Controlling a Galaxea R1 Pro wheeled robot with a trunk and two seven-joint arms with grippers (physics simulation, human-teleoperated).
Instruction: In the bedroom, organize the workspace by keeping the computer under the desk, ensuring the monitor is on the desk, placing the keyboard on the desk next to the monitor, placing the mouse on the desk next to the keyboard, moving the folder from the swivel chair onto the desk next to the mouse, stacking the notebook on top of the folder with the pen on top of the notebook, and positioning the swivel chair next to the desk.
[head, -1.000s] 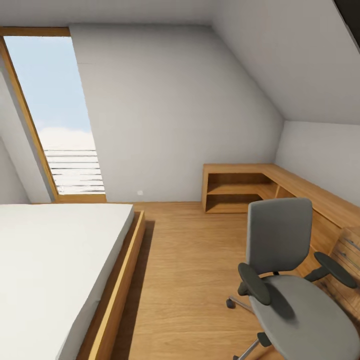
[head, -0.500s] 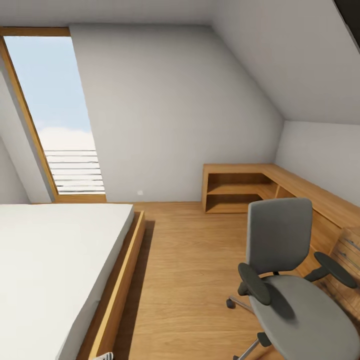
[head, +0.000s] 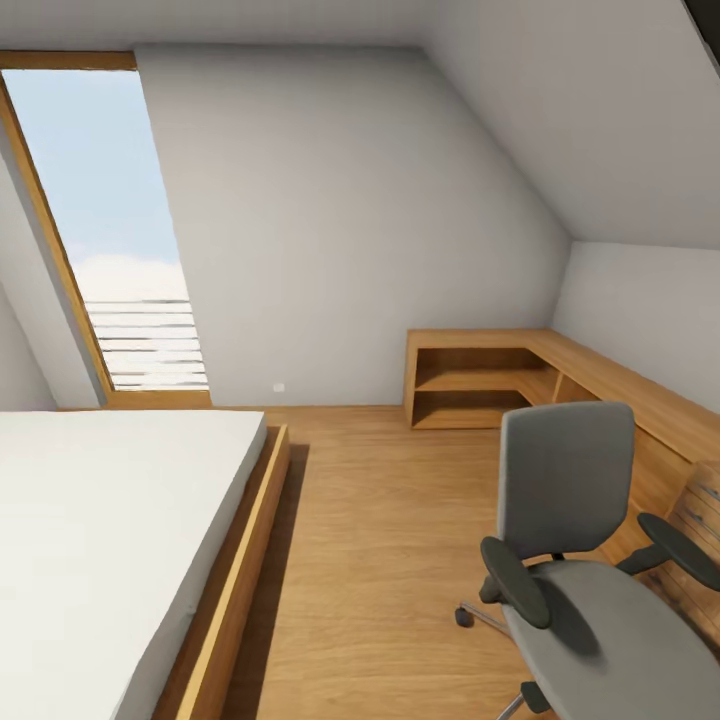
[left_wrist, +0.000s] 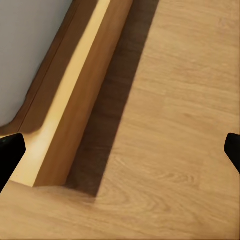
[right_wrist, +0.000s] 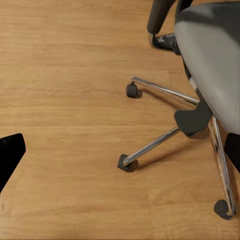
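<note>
I am in the bedroom with sloped grey-white walls. The swivel chair (head: 565, 480) stands at the lower right of the head view on the light wood floor, its grey seat bare and its back toward the wall. In the right wrist view its seat edge (right_wrist: 215, 55) and chrome star base (right_wrist: 200, 117) on casters are close ahead. My right gripper (right_wrist: 120, 152) is open above the floor beside that base. My left gripper (left_wrist: 120, 155) is open too, over the floor next to the bed's wooden frame (left_wrist: 75, 100).
A low bed (head: 100, 540) with a white mattress takes up the left. A light-wood shelf unit (head: 480, 375) runs along the far right corner, with drawers (head: 700, 510) behind the chair. A tall window (head: 120, 230) is at the far left. Open floor lies between bed and chair.
The whole picture has shifted a little, so the camera has moved; the chair sits slightly lower and further right in it. A small pale part at the bottom edge half a second ago is gone.
</note>
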